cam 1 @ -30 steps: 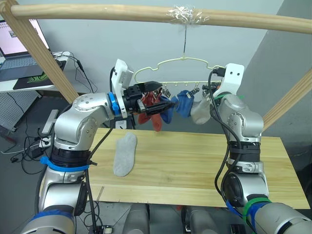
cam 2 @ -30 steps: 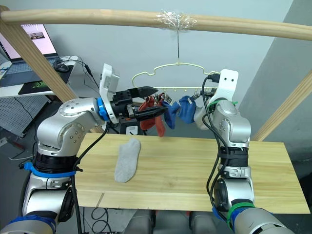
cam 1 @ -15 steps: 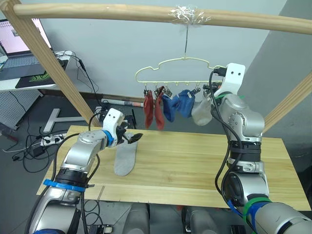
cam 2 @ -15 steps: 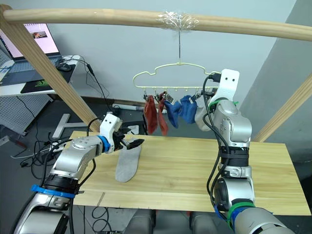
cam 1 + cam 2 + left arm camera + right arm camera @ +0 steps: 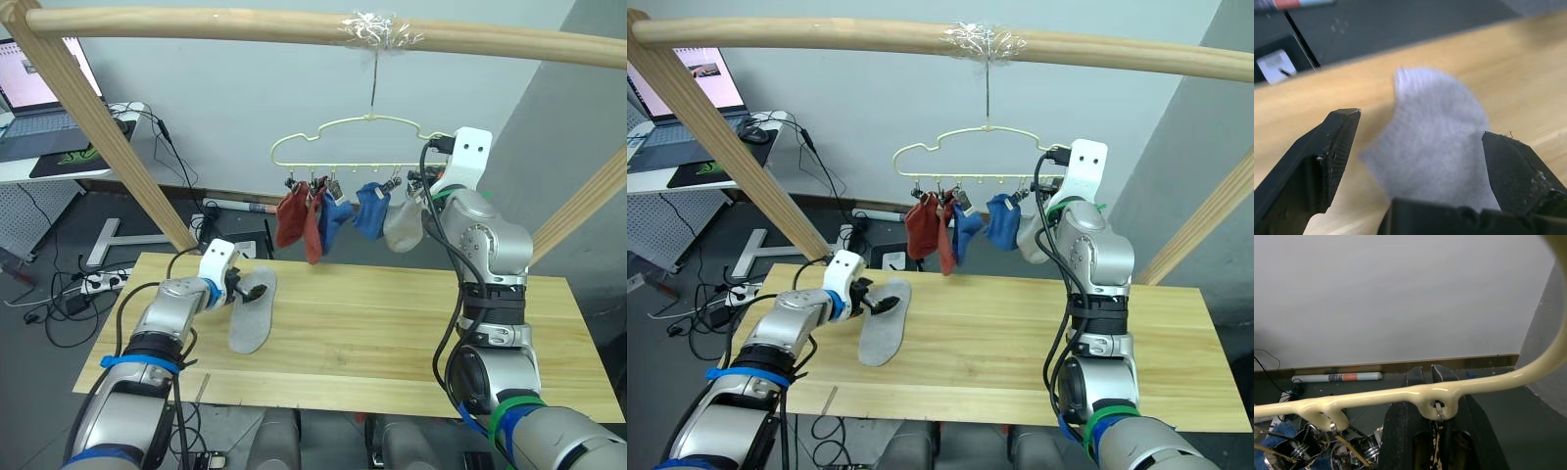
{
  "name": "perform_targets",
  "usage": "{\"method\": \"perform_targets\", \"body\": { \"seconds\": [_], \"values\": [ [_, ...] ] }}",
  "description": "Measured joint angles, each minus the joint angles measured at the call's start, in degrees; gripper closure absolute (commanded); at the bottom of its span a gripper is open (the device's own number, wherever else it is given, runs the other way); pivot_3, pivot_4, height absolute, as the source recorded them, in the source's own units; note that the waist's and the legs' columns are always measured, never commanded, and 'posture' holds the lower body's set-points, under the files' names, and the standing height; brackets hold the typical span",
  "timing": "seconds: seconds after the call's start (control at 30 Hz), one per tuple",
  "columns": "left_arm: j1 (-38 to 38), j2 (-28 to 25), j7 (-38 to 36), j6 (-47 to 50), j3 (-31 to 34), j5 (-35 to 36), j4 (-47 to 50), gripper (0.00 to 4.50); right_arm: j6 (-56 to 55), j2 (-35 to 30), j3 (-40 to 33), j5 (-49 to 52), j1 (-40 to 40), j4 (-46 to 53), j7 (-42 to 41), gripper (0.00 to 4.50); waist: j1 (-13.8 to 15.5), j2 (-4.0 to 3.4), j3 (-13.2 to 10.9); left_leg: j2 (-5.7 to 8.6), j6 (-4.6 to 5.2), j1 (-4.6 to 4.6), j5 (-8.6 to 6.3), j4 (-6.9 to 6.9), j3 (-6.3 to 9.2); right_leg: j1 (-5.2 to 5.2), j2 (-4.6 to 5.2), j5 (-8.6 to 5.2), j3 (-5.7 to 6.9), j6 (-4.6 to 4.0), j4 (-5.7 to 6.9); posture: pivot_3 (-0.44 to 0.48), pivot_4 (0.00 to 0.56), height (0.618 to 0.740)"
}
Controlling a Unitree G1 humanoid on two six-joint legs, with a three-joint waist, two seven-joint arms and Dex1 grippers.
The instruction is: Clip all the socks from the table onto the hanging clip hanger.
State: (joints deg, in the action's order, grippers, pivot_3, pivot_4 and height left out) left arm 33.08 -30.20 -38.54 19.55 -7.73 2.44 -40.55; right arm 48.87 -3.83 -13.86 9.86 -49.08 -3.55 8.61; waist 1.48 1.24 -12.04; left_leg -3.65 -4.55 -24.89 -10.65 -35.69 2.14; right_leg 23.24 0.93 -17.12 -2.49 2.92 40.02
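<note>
**A:** So where's the last sock at? I count one light grey sock [image 5: 251, 313] lying flat on the table [image 5: 392, 323], right under the left gripper [image 5: 249, 290]. In the left wrist view the sock's rounded end sits between the two black fingers [image 5: 1317, 161], which are spread wide with nothing pinched.

**B:** Yep, jaws apart, not grabbing anything. Can't tell from the head views whether the fingertips actually touch the knit or just hover over the end of the sock farthest from the robot.

**A:** And the rest of the socks?

**B:** Five are up on the clip hanger [image 5: 343, 147], well above and past the left gripper: two rust red ones [image 5: 291, 215] at the robot's left end, then two blue [image 5: 370, 208], then the other grey one [image 5: 402, 223] just beside the right gripper [image 5: 1427, 382].

**A:** What's the right one doing?

**B:** It's up at the hanger's right end. In the right wrist view its fingers are pressed together right behind the pale bottom bar, with a small metal clip [image 5: 1438, 411] at the gap between them. Closed on that clip, far as I can see.

**A:** Hanger hook?

**B:** Hangs from the wooden pole [image 5: 294, 27], taped there.
</note>
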Motion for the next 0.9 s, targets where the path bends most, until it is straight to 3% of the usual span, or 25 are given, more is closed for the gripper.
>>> {"method": "perform_targets", "body": {
  "seconds": [0.17, 0.27, 0.73, 0.9],
  "values": [
    [3.2, 1.4, -0.6, -1.1, -1.4, -2.9, -4.7, 0.00, 0.4, -0.2, 0.0, 0.3, 0.0, 0.2, 0.0, 4.46, 0.0, 0.00, 0.0, 0.00, 0.00, 0.01, 0.00, -0.03, 0.01, -0.02, 0.00, 0.00, 0.01, 0.00, 0.03, 0.156, 0.162, 0.740],
    [3.8, 1.9, -1.2, -1.7, -1.8, -3.7, -5.3, 0.54, 0.6, -0.2, 0.0, 0.3, 0.0, 0.5, 0.2, 4.50, 0.0, 0.00, 0.0, 0.00, 0.00, 0.01, 0.00, -0.02, 0.00, -0.02, 0.00, 0.00, 0.00, 0.00, 0.03, 0.156, 0.162, 0.740],
    [3.3, 2.8, -3.8, -2.7, -1.9, -4.9, -4.5, 4.47, 1.8, -0.2, 0.0, 0.3, 0.0, 1.5, 0.3, 4.50, -0.1, 0.00, 0.0, 0.00, 0.01, 0.02, 0.01, -0.01, 0.01, -0.02, 0.00, 0.00, 0.00, 0.00, 0.04, 0.149, 0.158, 0.740],
    [1.3, 4.0, -7.1, -1.2, -1.4, -3.9, -0.6, 4.47, 2.0, -0.2, 0.0, 0.4, 0.0, 1.7, 0.3, 4.50, -0.1, 0.00, 0.0, 0.00, 0.01, 0.00, 0.01, -0.01, 0.01, -0.02, 0.00, 0.00, 0.00, 0.00, 0.02, 0.149, 0.158, 0.740]
  ]
}}
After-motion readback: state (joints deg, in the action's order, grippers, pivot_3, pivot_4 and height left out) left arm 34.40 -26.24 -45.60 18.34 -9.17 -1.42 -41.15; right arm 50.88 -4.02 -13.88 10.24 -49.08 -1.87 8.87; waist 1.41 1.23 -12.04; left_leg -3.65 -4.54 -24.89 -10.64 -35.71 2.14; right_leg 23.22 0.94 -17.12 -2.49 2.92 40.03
